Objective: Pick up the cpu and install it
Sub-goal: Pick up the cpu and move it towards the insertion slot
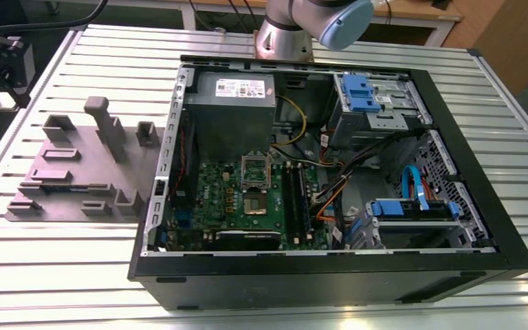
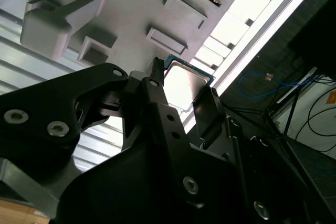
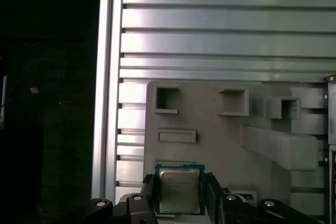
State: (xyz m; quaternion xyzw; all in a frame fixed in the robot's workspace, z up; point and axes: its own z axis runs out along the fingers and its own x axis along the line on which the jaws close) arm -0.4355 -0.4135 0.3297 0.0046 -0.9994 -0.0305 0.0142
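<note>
Gripper [image 3: 179, 199] points straight down over grey tray [image 3: 220, 129], jaws pinched on opposite edges of cpu [image 3: 179, 190], chip level; arm [image 1: 287, 34] behind pc case [image 1: 337, 278]

Open black computer case [image 1: 337, 278] lying on its side on a slatted metal table [image 1: 62, 268]. Inside the case there's a green motherboard [image 1: 236, 199], a grey power supply [image 1: 232, 93] by the far wall, blue drive cages [image 1: 365, 93], and what's probably a blue data cable [image 1: 414, 184]. Just beside the case, on the exterior view's left, sits a grey fixture block [image 1: 71, 172] with pockets.
</note>
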